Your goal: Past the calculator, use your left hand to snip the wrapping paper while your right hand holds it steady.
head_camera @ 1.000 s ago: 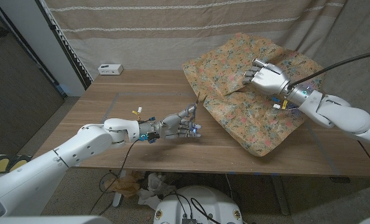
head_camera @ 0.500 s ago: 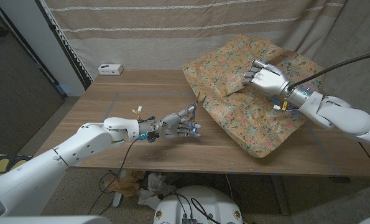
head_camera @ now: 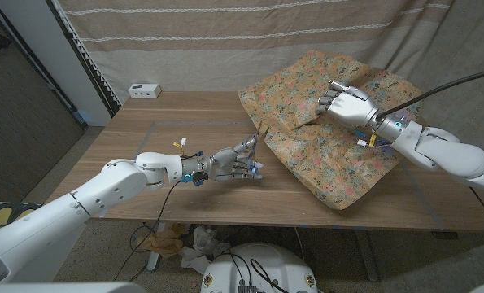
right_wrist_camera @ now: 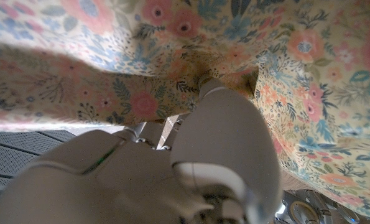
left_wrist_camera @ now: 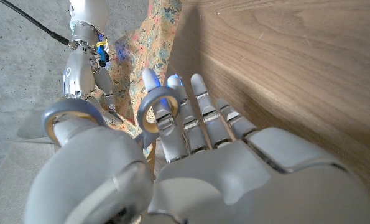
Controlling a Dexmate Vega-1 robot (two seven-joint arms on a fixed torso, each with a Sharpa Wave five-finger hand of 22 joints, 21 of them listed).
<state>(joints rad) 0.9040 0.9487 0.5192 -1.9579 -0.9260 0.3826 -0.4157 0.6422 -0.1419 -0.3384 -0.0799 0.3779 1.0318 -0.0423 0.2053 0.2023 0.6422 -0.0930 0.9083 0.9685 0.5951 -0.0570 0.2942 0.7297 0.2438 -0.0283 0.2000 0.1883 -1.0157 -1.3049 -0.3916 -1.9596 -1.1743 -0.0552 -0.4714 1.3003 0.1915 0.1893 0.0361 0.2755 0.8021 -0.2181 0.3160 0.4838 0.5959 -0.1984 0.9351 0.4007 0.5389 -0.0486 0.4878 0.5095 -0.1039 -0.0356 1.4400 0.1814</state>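
paper feel: The floral wrapping paper [head_camera: 327, 134] looks light, thin and creased; expect it to buckle and slide unless you pin it.
paper place: It hangs over the table's [head_camera: 168, 130] far right part, a raised fold across its middle.
right hand: Your right hand [head_camera: 349, 102] holds that fold up off the table, fingers curled into the sheet; the right wrist view confirms contact.
left hand: Your left hand [head_camera: 235, 165] carries scissors [head_camera: 255, 150], grey loops around thumb and a finger in the left wrist view.
blades: The blades point at the paper's near-left edge, their tips overlapping it as far as I can tell.
where to bite: That taut left edge, I'd judge.
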